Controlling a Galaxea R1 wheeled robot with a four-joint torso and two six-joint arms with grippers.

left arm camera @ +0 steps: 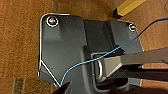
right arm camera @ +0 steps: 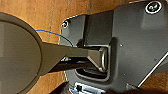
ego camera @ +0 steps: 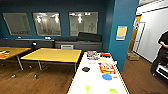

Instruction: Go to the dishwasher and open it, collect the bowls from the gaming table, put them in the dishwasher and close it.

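The gaming table sits right ahead, with bowls like the blue one near its right edge. They look light, rigid and a bit slippery, so I'd pinch the rim. Can't tell either gripper's state.

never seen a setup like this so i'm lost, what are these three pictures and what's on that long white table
These come from one wheeled robot with two arms. The head view looks forward and down from a camera high on it, into a room with blue walls and a wooden floor.

The long white surface is the gaming table, with a yellow frame. On it lie a blue round dish, a dark round thing, two yellow-green items near the camera, and a red and orange box. Which are bowls is hard to tell.

Yellow-topped tables stand to the left. A person stands at the right edge.

The other two pictures come from cameras on the wrists. They show the robot's own dark plate above the floor. Whether either claw holds anything cannot be seen.
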